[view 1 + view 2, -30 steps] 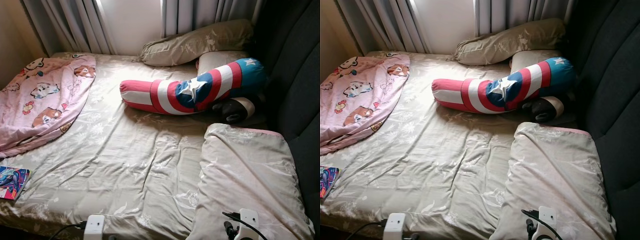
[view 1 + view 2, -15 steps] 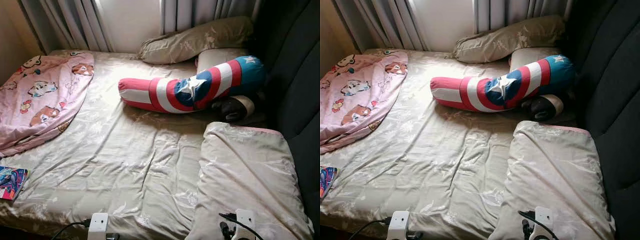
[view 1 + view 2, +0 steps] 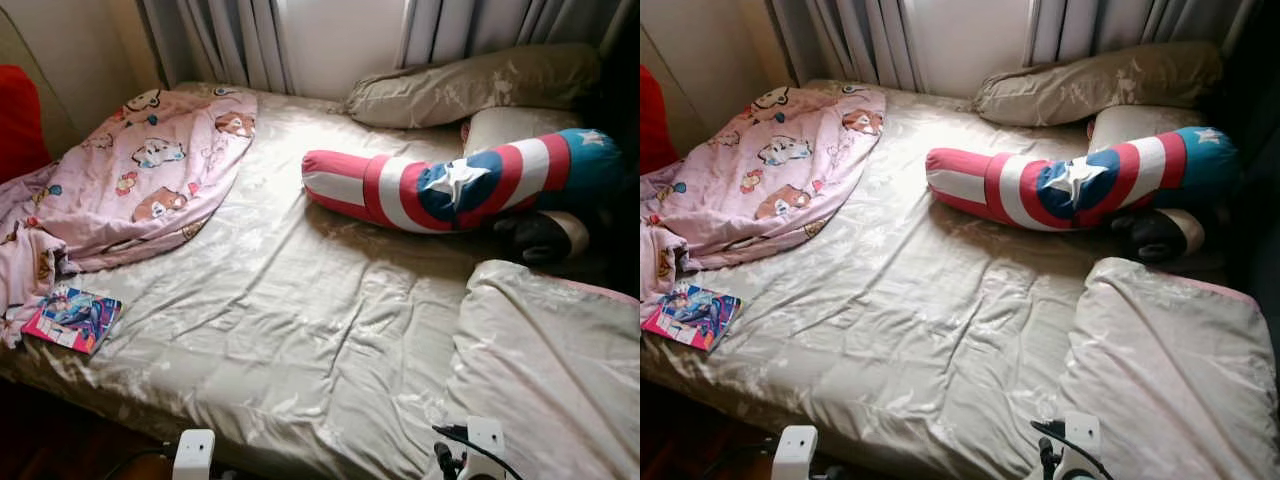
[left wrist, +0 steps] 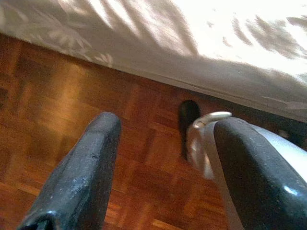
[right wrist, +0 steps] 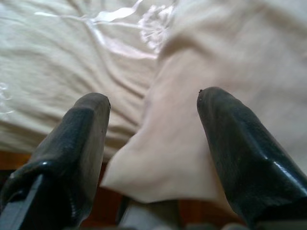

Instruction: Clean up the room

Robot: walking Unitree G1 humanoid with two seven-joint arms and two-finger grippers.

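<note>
Right gripper [image 5: 152, 120], jaws released, hangs over the pillow [image 5: 230, 57] corner at the bed [image 3: 300, 330] edge; left gripper [image 4: 165, 158], released, over the floor [image 4: 57, 96] beside it.

Bed [image 3: 300, 330]: I see a rumpled beige sheet.
Far left: pink cartoon blanket [image 3: 140, 185].
Near left edge: comic book [image 3: 72, 318].
Middle: striped star bolster [image 3: 450, 188].
Head end: beige pillows [image 3: 470, 85].
Near right: beige pillow [image 3: 550, 370].

Window daylight glares on the bed [image 3: 300, 330]; corners dim, wrist views perhaps slightly soft.
</note>
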